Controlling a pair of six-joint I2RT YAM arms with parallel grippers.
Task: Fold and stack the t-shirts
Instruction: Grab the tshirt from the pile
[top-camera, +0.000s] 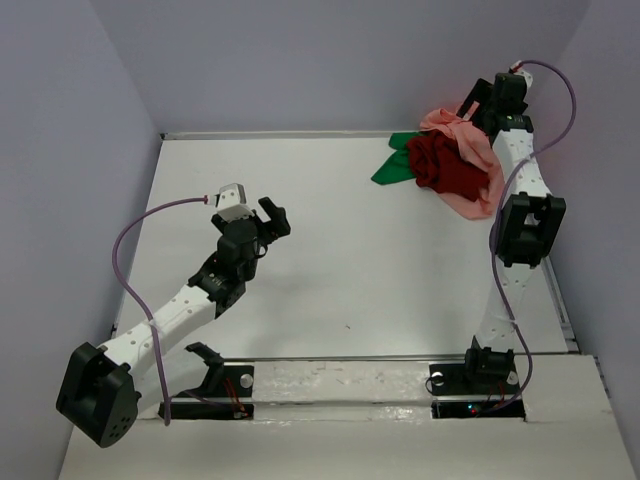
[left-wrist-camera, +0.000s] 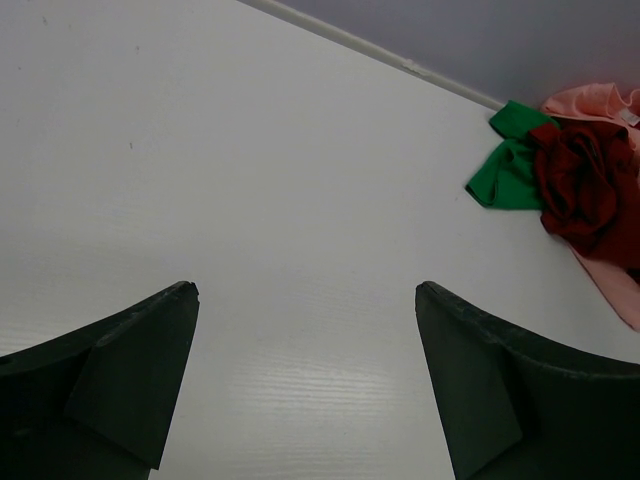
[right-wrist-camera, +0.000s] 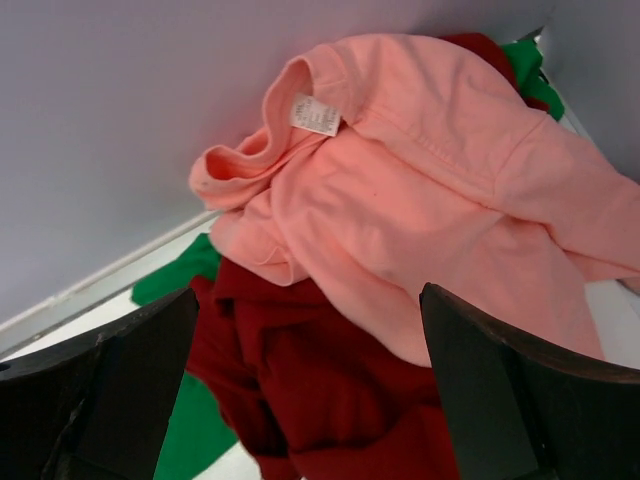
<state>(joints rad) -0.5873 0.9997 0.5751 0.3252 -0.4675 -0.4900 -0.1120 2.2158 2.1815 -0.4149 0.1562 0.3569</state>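
White table (top-camera: 330, 260) boxed in by lavender walls: the three t-shirts lie crumpled in one heap at its far right corner, against the back wall. The salmon-pink t-shirt (right-wrist-camera: 430, 200) drapes on top, its labelled collar (right-wrist-camera: 262, 150) turned toward the wall. The dark red t-shirt (right-wrist-camera: 320, 390) is bunched beneath it, and the green t-shirt (top-camera: 393, 168) pokes out to the left. Your right claw (right-wrist-camera: 307, 292) hangs directly over the heap, jaws spread wide, gripping nothing. Your left claw (left-wrist-camera: 305, 288), equally wide and empty, hovers over bare table well apart from the heap, which lies ahead and to its right. Your right arm is therefore the nearer. The heap runs roughly from the green edge at left to pink cloth trailing toward the near right. While bunched, no single shirt shows a readable long axis.
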